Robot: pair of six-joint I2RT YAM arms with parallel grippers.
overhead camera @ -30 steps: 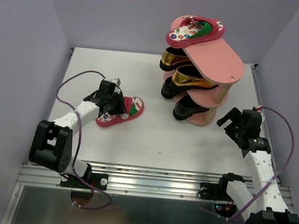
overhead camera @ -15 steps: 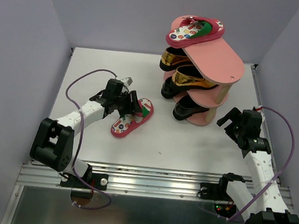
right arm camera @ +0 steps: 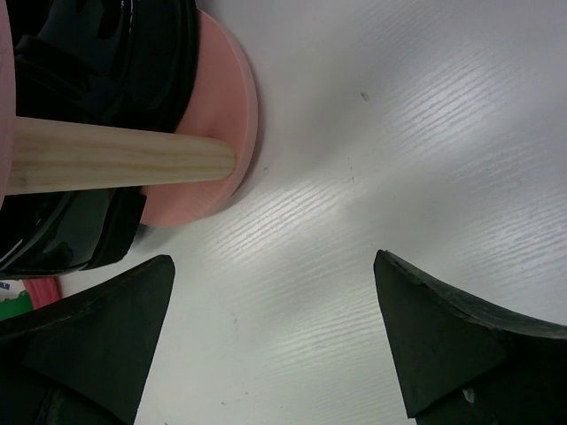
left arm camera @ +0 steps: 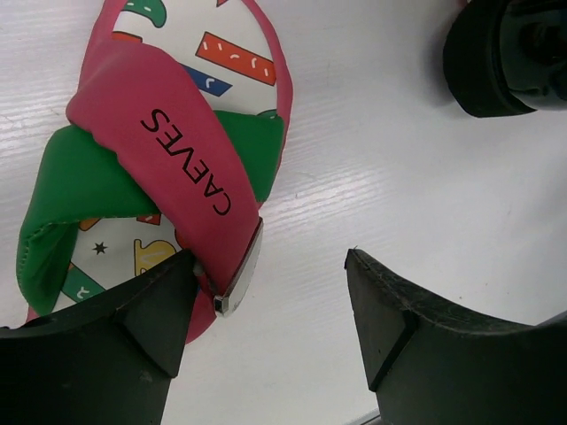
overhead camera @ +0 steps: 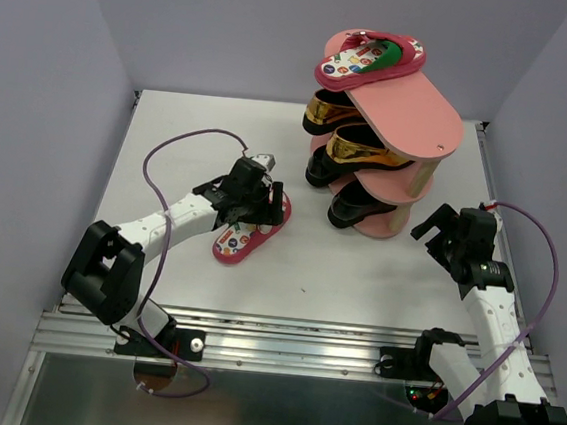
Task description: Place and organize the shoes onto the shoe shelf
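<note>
**Loose flip-flop (overhead camera: 238,238) to be picked off the bench (overhead camera: 358,275), left of the shoe shelf (overhead camera: 419,110).**

The left hand (left arm camera: 270,266) is spread open with nothing held, one finger at the flip-flop's edge; the strap should be centred between the jaws before closing. This offset is shown only by the left wrist view; the room left on the top tier is seen only from above. The right hand (right arm camera: 275,266) is open and empty.

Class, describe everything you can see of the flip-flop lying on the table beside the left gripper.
The flip-flop lies flat, footbed up, on the white table. Pink sole, white footbed with colourful prints. A red strap lettered CAEVES crosses a green one, with a small metal tag at its edge. The open left gripper hangs over it, one finger beside the strap.
</note>
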